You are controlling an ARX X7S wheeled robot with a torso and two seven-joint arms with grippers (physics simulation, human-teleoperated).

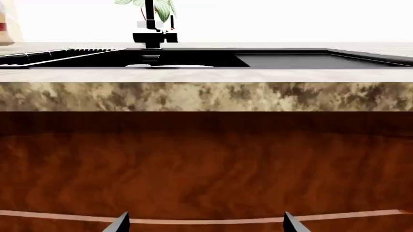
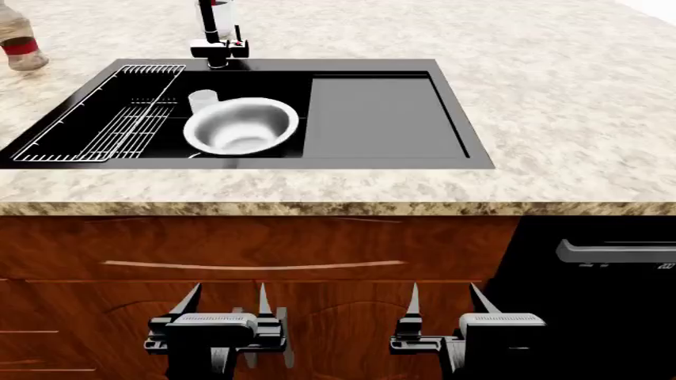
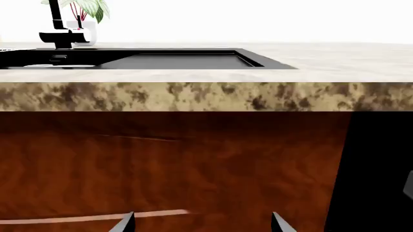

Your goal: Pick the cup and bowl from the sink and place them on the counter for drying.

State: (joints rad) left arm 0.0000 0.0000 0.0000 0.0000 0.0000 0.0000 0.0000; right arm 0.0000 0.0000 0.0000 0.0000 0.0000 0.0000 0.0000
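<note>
The beige speckled granite-look worktop (image 2: 571,103) spans the whole head view, its thick mottled edge running above reddish wood cabinet fronts (image 2: 264,245) and a black appliance front (image 2: 602,293) with a bar handle at the right. Set into the worktop is the black rectangular sink (image 2: 465,134), with a flat black drainboard (image 2: 375,115) forming its right half and a basin its left half. A white wire rack (image 2: 111,119) lies along the left side of the basin. The shiny stainless-steel bowl (image 2: 241,125) sits upright in the basin, just right of the rack and close to the drainboard's edge. The small white cup (image 2: 203,100) stands upright just beside the bowl's far-left rim, very near or touching it; which, I cannot tell. A black faucet (image 2: 217,36) rises behind the basin, and the wrist views show a potted plant (image 3: 87,19) behind it. Both arms hang low in front of the cabinets, well apart from the sink. The left pincer (image 2: 224,305) is empty with its fingers spread, and the right pincer (image 2: 444,305) is likewise empty and spread wide.
</note>
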